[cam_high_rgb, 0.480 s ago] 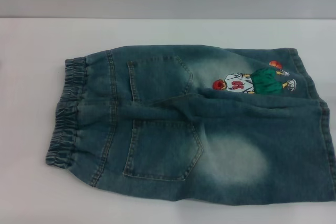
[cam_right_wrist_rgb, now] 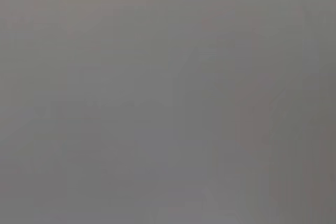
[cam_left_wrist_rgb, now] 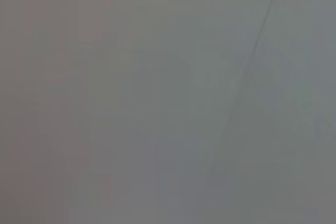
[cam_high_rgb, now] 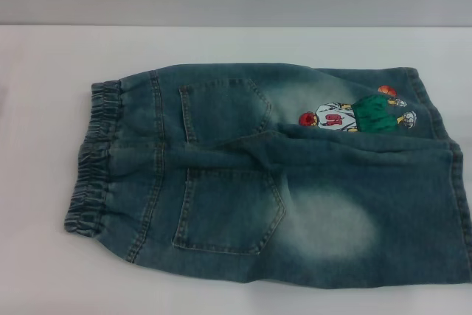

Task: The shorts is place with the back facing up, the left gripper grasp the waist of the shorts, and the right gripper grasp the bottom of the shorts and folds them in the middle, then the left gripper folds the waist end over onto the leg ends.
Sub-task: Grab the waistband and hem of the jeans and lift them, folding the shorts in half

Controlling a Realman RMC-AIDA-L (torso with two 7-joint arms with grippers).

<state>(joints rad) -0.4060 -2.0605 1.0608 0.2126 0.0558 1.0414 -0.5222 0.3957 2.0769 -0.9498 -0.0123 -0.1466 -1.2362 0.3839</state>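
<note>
White table (cam_high_rgb: pixel 44 182), faded denim shorts (cam_high_rgb: pixel 295 204) back up, gathered waist (cam_high_rgb: pixel 92 160) leftward, cartoon print (cam_high_rgb: pixel 358 114) possibly a figure, neither hand visible

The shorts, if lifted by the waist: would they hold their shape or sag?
Probably sag: the shorts already lie creased along the middle seam. The waist of the shorts is gathered elastic, so it likely bunches in a grip. Lying flat on the table, they should not roll.

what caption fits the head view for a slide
Denim shorts lying flat, back up, on a white table, waistband toward the robot's left, no claw in view.
</note>
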